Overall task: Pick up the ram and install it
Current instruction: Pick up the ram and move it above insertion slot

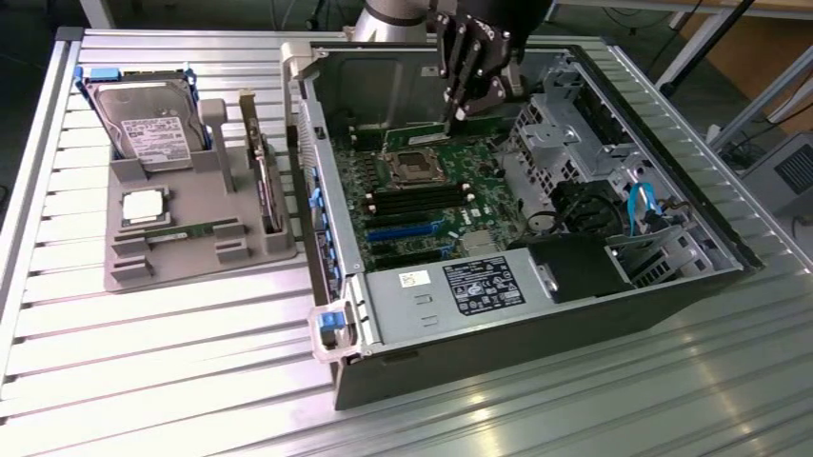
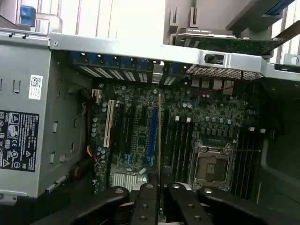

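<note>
Open computer case point(image 1: 508, 381) lying on its side on a slatted metal table point(image 1: 152, 381), motherboard point(image 1: 432, 205) facing up. Black gripper point(image 1: 458, 112) reaching down into the case over the far end of the board, 2 fingers clamped on the ram point(image 2: 159, 140). From the wrist camera, seen edge-on as 1 thin greenish line running out from between the fingertips, above the board and close beside the bank of dark memory slots point(image 2: 180, 145) next to the empty processor socket point(image 2: 210, 166).

Judged from this: best done by keeping the strip upright, turning its long edge parallel to 1 slot, centring it over that slot before lowering, then pressing straight down and evenly at both ends. Likely to jam or bend if tilted or offset.

Hard to make out: which slot lies directly under the strip, whether the slot latches stand open, and where the notch on the strip's lower edge sits. Finger bases cut off at the picture's edge.
</note>
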Robot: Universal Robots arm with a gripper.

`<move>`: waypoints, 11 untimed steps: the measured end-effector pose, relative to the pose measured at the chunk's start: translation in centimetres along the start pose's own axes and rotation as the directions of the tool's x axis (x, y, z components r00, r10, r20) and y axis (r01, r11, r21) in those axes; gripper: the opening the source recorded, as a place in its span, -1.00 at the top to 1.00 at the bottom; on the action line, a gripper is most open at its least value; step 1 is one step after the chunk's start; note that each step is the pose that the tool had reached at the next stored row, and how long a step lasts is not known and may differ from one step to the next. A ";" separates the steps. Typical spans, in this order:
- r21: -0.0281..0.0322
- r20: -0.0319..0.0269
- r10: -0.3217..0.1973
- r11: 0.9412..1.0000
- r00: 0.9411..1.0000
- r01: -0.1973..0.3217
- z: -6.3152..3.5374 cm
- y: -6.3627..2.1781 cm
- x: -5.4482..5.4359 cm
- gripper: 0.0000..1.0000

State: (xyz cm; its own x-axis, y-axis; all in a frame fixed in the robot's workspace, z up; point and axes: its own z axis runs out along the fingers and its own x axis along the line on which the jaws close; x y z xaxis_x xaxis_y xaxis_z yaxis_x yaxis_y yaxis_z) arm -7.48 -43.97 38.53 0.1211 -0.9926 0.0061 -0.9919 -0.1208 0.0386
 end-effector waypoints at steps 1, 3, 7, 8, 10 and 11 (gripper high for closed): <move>0.000 0.000 0.000 1.000 1.000 0.000 -0.05 -1.38 0.2 0.73; 0.000 0.000 0.000 1.000 1.000 0.000 -0.12 -3.57 0.4 0.73; 0.000 -0.003 0.002 1.000 1.000 -0.002 -0.23 -6.86 0.8 0.73; -0.001 -0.003 0.006 1.000 1.000 -0.006 -0.25 -7.04 0.5 0.73; -0.001 -0.003 0.011 1.000 1.000 -0.011 -0.27 -7.76 -0.1 0.73; -0.001 -0.003 0.011 1.000 1.000 -0.011 -0.27 -7.77 -0.1 0.73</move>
State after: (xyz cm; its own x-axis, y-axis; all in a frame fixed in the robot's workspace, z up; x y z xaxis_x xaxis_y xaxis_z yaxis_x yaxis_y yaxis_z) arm 0.23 -42.94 38.50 0.1099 -0.9939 0.0098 -0.9932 -0.1094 0.0391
